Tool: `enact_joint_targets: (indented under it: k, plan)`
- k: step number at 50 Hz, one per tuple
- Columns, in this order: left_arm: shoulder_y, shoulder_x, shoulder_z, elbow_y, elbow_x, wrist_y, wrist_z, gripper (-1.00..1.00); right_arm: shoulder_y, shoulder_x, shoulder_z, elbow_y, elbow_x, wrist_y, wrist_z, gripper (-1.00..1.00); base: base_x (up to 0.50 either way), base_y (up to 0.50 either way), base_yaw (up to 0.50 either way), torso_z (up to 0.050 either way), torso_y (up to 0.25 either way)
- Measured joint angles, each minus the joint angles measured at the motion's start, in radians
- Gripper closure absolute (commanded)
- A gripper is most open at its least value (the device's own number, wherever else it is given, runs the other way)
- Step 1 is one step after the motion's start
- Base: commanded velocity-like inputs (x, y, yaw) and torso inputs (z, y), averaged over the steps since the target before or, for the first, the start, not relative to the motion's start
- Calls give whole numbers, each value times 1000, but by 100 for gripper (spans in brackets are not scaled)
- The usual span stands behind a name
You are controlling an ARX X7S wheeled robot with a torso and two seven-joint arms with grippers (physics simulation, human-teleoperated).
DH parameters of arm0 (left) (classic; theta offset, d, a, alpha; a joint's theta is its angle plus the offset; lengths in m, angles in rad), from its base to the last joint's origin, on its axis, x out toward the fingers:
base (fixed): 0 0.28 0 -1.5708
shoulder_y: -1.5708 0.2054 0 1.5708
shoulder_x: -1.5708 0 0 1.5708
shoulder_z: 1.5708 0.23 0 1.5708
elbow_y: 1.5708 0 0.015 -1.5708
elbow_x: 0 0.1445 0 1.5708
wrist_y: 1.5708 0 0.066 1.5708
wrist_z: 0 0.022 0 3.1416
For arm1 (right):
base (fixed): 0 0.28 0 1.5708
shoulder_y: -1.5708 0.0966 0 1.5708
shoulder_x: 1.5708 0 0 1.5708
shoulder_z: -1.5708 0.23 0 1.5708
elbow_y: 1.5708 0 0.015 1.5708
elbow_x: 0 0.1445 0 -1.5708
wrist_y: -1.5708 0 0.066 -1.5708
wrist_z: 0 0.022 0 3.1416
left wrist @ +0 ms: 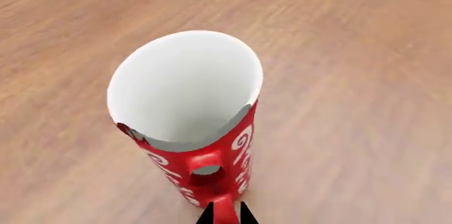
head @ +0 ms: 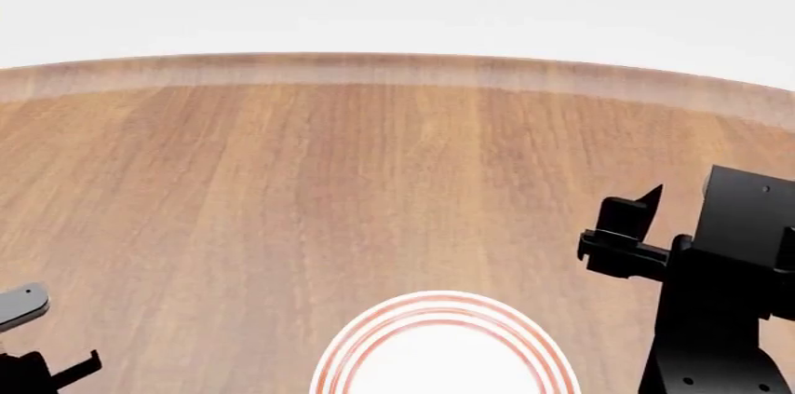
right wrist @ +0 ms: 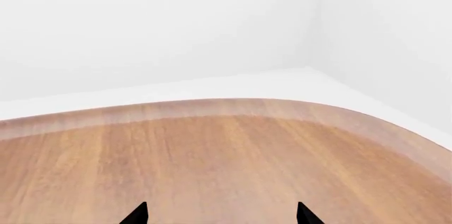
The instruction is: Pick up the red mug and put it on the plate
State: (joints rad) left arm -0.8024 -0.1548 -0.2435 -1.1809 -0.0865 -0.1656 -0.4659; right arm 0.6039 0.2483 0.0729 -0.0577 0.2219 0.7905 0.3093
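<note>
I'm watching my left gripper [left wrist: 226,214] pinching the red mug [left wrist: 194,123] by its handle; right gripper [right wrist: 220,216] hanging open, the plate [head: 444,347] lying between the arms.

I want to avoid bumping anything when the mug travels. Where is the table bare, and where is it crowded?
In the head view, the wooden table is bare from its far edge down to the round white plate with red rings. Its white centre is free too. It is tight only at the left gripper, whose tips flank the handle of the red floral mug.

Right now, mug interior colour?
White inside the red mug; the left wrist view shows it best.
</note>
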Motion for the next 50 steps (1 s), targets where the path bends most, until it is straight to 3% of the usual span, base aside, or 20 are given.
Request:
enact_joint_targets:
  k: [23, 37, 50]
  plan:
    - [118, 9, 256, 661, -18, -472, 342, 100, 6, 0, -11, 10, 6, -3, 5, -100, 0, 0, 0, 0, 0]
    - [63, 5, 443, 803, -36, -606, 547, 100, 16, -1, -17, 25, 10, -8, 7, -100, 0, 0, 0, 0, 1]
    - [-2, 38, 565, 817, -43, -639, 650, 100, 27, -1, -18, 19, 21, 6, 11, -100, 0, 0, 0, 0, 0]
